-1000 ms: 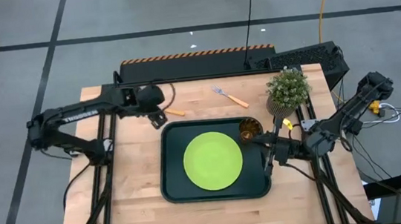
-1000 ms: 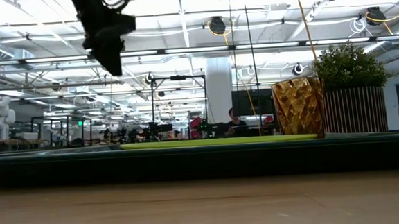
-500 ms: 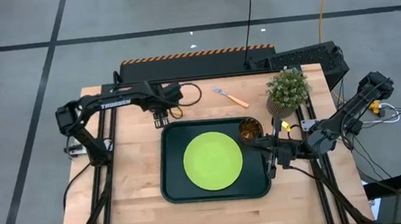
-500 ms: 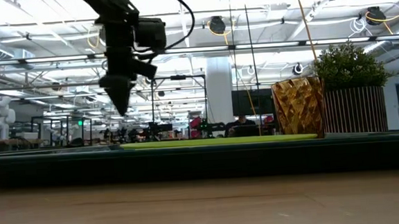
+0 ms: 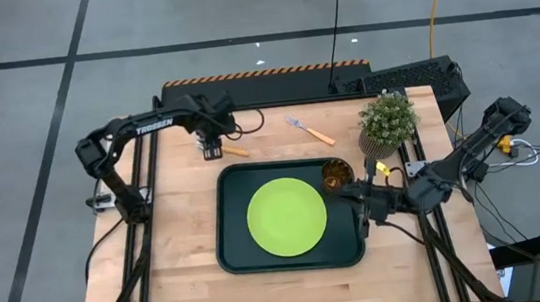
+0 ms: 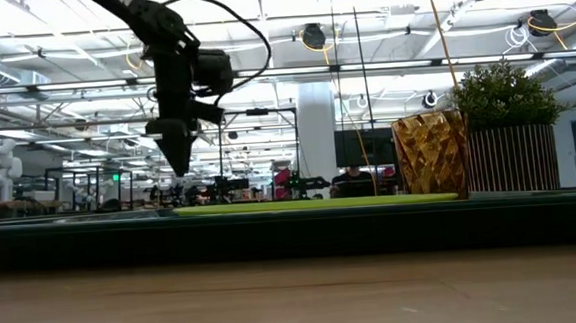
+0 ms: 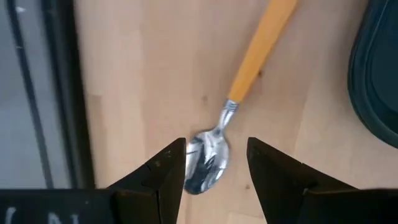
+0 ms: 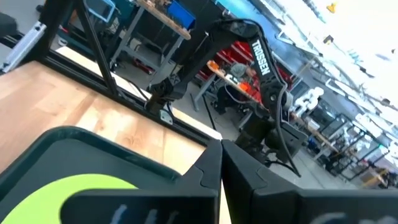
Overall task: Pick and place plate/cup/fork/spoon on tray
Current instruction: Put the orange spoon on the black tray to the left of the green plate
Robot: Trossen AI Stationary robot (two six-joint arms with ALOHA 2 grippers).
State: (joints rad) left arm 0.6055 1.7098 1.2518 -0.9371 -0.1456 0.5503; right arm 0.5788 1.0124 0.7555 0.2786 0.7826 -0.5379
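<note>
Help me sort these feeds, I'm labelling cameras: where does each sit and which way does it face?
High view: above the table, looking straight down; both arms, tray, plate.
Low view: at tabletop height, looking level across; left gripper hangs above, cup on the tray.
Left wrist view: looks down past open fingers at the spoon.
Right wrist view: past the shut right gripper across the tray toward the left arm.
Shared: high and left wrist views both show the spoon.

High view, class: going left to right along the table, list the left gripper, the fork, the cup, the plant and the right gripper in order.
left gripper → fork → cup → right gripper → plant
</note>
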